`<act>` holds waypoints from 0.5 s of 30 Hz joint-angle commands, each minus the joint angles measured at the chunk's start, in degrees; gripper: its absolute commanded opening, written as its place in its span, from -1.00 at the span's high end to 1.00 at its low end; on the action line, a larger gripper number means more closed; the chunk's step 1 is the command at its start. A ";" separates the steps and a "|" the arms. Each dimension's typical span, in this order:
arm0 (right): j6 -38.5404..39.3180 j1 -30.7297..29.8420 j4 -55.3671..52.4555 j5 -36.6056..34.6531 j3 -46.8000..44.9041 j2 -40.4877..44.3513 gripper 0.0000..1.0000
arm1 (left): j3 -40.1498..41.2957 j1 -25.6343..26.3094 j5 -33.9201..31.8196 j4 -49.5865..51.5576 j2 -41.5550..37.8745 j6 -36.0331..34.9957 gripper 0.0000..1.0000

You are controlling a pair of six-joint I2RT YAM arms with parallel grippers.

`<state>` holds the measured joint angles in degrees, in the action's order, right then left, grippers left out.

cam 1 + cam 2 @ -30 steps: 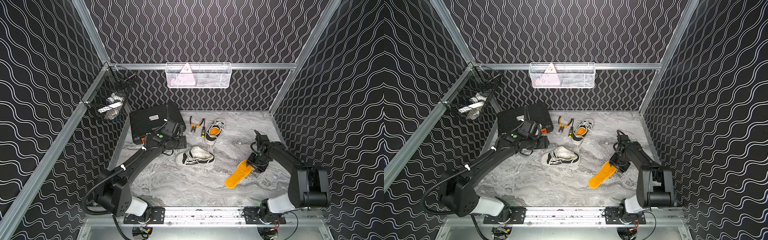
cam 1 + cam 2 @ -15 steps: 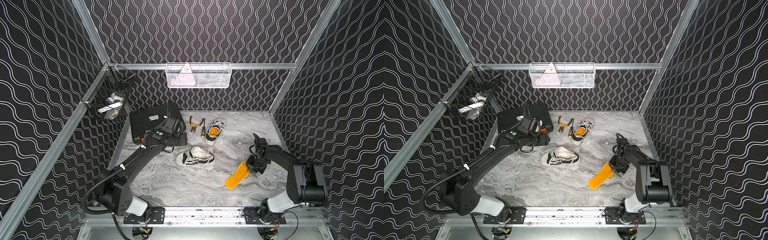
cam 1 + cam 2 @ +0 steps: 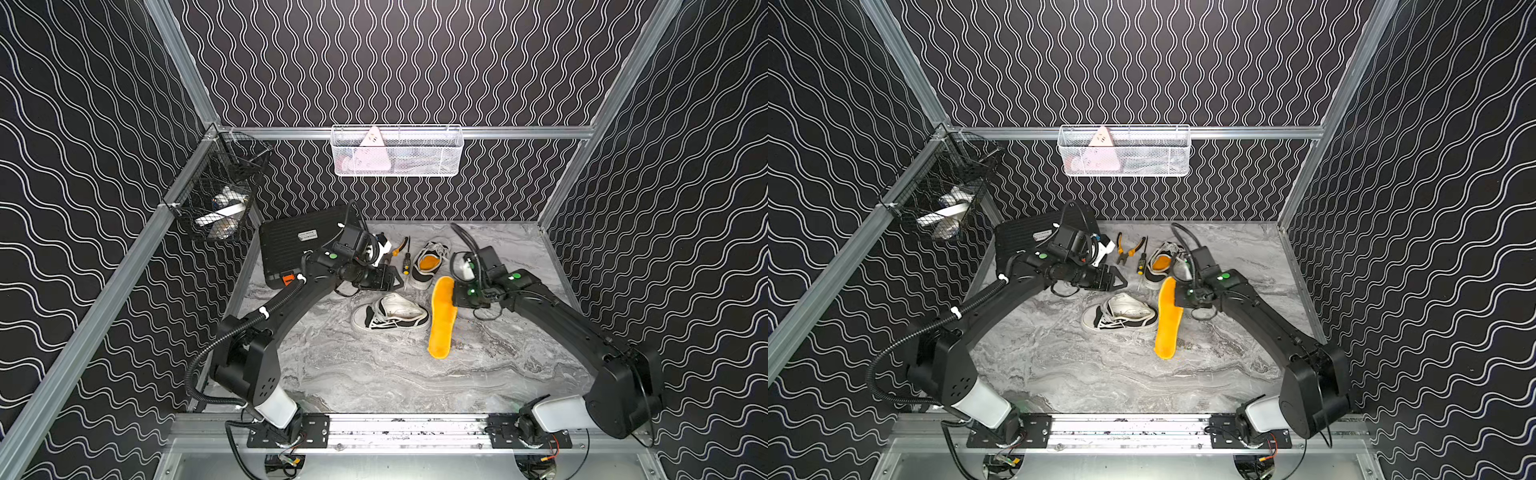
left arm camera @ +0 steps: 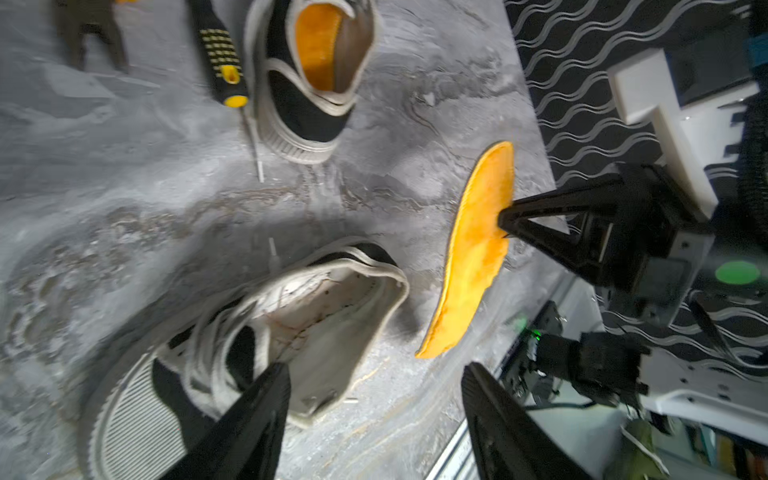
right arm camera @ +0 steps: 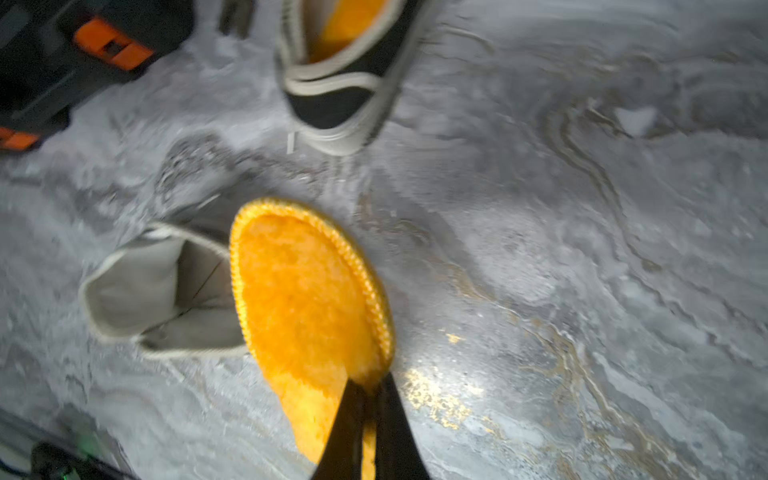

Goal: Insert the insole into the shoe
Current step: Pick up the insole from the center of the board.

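The orange insole [image 3: 441, 316] is pinched along its right edge by my right gripper [image 3: 454, 296], jaws closed almost flat on it. It hangs lengthwise, just right of the empty shoe [image 3: 390, 318] lying mid-table. I cannot tell whether its near tip touches the marble table [image 3: 374, 374].

My left gripper [image 3: 397, 283] hovers just beyond the shoe on its far-left side, jaws wide apart and holding nothing.

The left wrist view shows the right gripper's fingertips [image 4: 505, 218] biting the insole's rim [image 4: 478, 249] from the side, and the shoe's bare opening [image 4: 324, 307] facing the insole. The right wrist view, blurred, puts the insole [image 5: 307, 299] overlapping that opening [image 5: 166, 291].

I count two shoes: this one and a second shoe [image 3: 428, 264] farther back, with its own orange liner inside, so two insoles in all. There are also one screwdriver [image 3: 406, 262], one pair of pliers [image 3: 1125, 249] and one black case [image 3: 291, 245] at the far left.

Only the top views show the two wall baskets, a white basket [image 3: 397, 151] and a black basket [image 3: 220, 195].
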<state>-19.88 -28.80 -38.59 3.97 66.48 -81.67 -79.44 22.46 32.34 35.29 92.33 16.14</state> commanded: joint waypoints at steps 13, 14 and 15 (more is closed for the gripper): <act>16.65 -7.59 2.02 12.46 6.43 -3.50 0.82 | -3.18 -0.13 12.02 4.50 4.59 -9.28 -0.34; 17.56 -7.80 1.87 13.42 6.85 -4.07 0.81 | -2.96 -0.11 12.14 4.41 4.69 -9.41 -0.34; 18.30 -8.15 2.03 13.97 7.06 -4.51 0.81 | -2.75 -0.13 12.67 4.27 4.78 -9.54 -0.32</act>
<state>-5.17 -36.45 -38.59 14.28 72.64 -85.41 -82.54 22.46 42.65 38.65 96.73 8.88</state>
